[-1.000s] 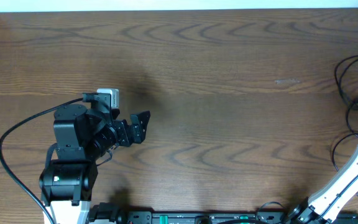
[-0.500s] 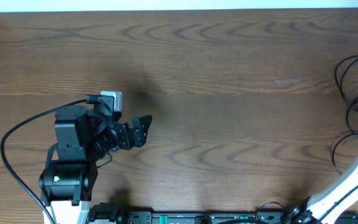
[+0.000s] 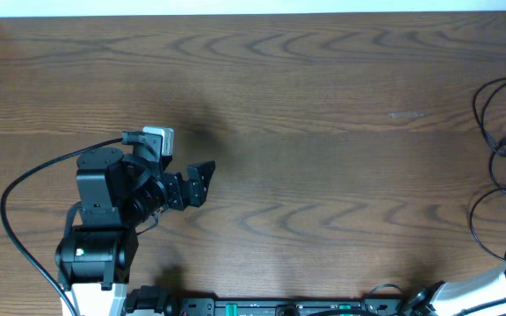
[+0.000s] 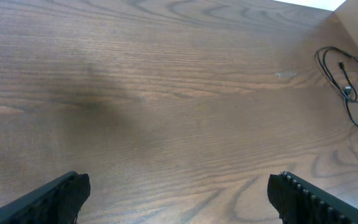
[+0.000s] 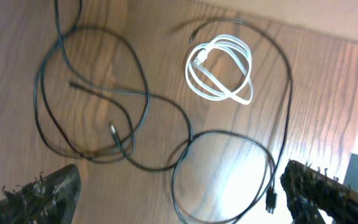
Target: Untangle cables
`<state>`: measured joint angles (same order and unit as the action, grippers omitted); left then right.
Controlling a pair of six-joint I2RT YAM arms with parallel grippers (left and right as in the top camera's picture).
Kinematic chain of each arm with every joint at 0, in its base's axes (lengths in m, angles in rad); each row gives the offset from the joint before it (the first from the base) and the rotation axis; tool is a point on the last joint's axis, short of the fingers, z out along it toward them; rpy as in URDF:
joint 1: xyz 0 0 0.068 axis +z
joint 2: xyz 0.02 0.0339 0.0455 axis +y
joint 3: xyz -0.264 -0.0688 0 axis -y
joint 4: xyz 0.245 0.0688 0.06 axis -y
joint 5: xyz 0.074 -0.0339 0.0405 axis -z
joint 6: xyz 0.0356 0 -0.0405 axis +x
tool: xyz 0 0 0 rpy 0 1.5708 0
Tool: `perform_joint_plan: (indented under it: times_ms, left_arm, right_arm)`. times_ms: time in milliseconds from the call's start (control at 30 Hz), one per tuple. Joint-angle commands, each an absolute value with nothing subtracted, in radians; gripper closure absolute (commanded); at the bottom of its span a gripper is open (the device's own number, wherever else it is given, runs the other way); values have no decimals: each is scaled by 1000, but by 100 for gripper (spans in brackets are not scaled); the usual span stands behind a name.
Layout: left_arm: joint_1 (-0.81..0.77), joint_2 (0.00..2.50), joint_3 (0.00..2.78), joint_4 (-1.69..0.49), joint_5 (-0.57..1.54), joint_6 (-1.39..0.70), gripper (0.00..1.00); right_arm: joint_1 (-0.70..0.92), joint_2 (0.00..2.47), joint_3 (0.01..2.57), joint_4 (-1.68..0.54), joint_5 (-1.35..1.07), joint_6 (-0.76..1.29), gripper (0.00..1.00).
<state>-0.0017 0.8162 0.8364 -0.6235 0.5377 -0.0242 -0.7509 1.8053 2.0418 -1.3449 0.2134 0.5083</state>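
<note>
Thin black cables (image 3: 492, 123) lie in loose overlapping loops at the table's far right edge, with another loop (image 3: 481, 218) nearer the front. In the right wrist view the black cables (image 5: 135, 112) cross each other in several loops, and a white cable (image 5: 219, 68) lies coiled beside them. My right gripper (image 5: 182, 205) is open and empty above the cables, not touching them. My left gripper (image 3: 202, 180) is open and empty over bare wood at the left, far from the cables; its wrist view shows its fingers (image 4: 179, 205) spread wide and the black cables (image 4: 347, 87) far off.
The wooden table (image 3: 323, 105) fills the view. A thick black arm cable (image 3: 16, 219) curves left of the left arm base. The right arm (image 3: 499, 281) sits at the front right corner. A rail (image 3: 279, 307) runs along the front edge.
The right arm has pulled back toward the front right corner, uncovering the lower cable loop. The left arm has barely shifted.
</note>
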Motion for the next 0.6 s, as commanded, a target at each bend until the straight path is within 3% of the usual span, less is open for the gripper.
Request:
perform_joint_plan:
  times_ms: [0,433,567]
  left_arm:
    - [1,812,828,-620,551,4,3]
    - [1,812,828,-620,569,56,3]
    - [1,812,828,-616,569,78,3]
  right_arm:
    - [-724,1691,1949,-1299,167,447,1]
    - [-506,1301,1491,-1007,160,289,1]
    - [-437,1183,1368,-916,60,200,1]
